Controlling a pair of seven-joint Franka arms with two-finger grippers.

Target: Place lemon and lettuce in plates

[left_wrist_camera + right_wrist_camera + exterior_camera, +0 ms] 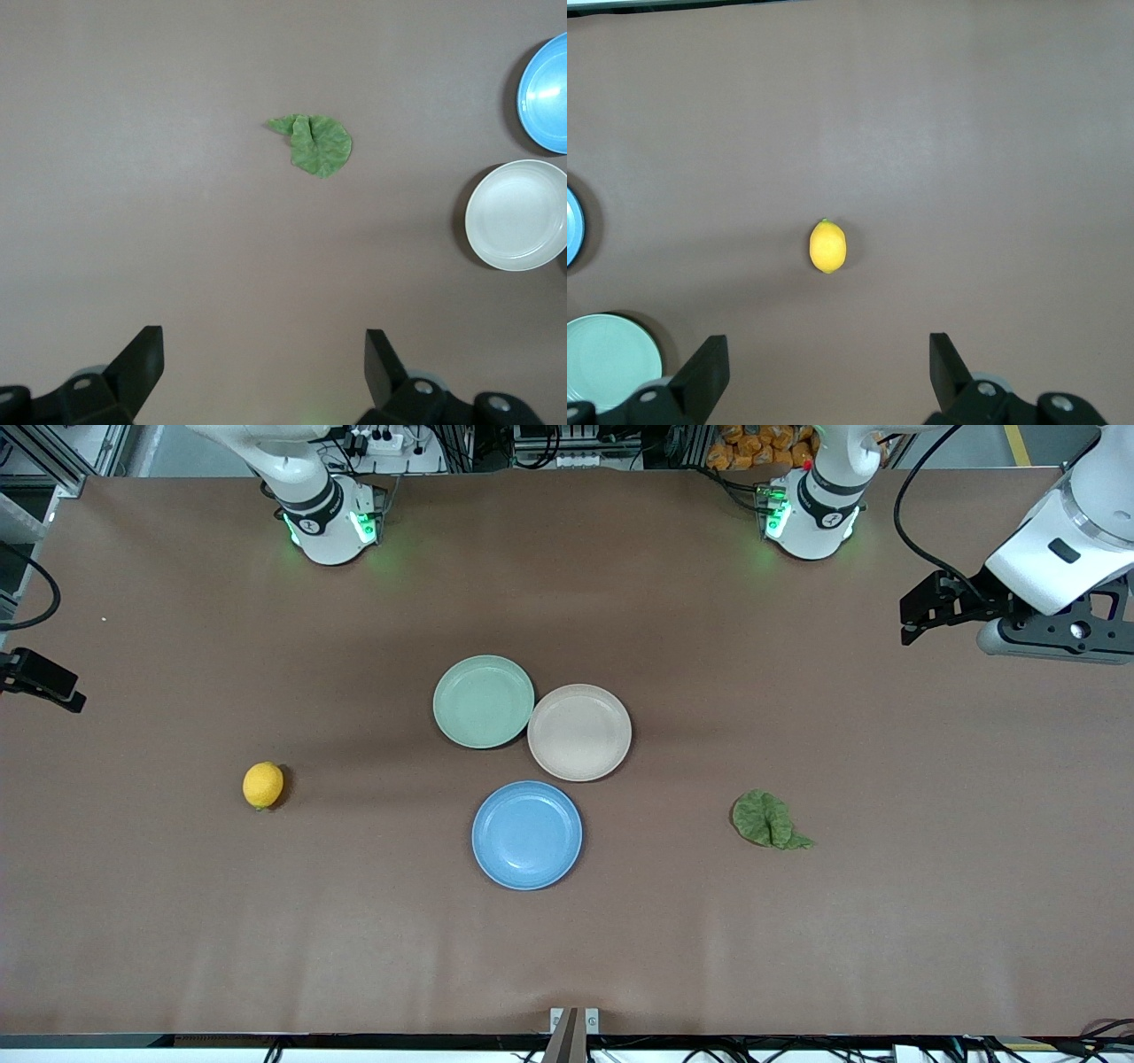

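The yellow lemon (263,785) lies on the table toward the right arm's end; it also shows in the right wrist view (827,246). The green lettuce (767,820) lies toward the left arm's end and shows in the left wrist view (312,144). The light blue plate (527,835) and the beige-pink plate (579,732) sit empty mid-table; both appear in the left wrist view, blue (547,93) and beige (518,215). My left gripper (926,613) (264,363) is open and empty, high over bare table. My right gripper (40,679) (828,367) is open and empty, over its end of the table.
A mint-green plate (484,701) sits empty beside the beige-pink plate, farther from the camera than the blue one; its rim shows in the right wrist view (607,359). Brown table cloth (886,921) lies bare around the lemon and lettuce.
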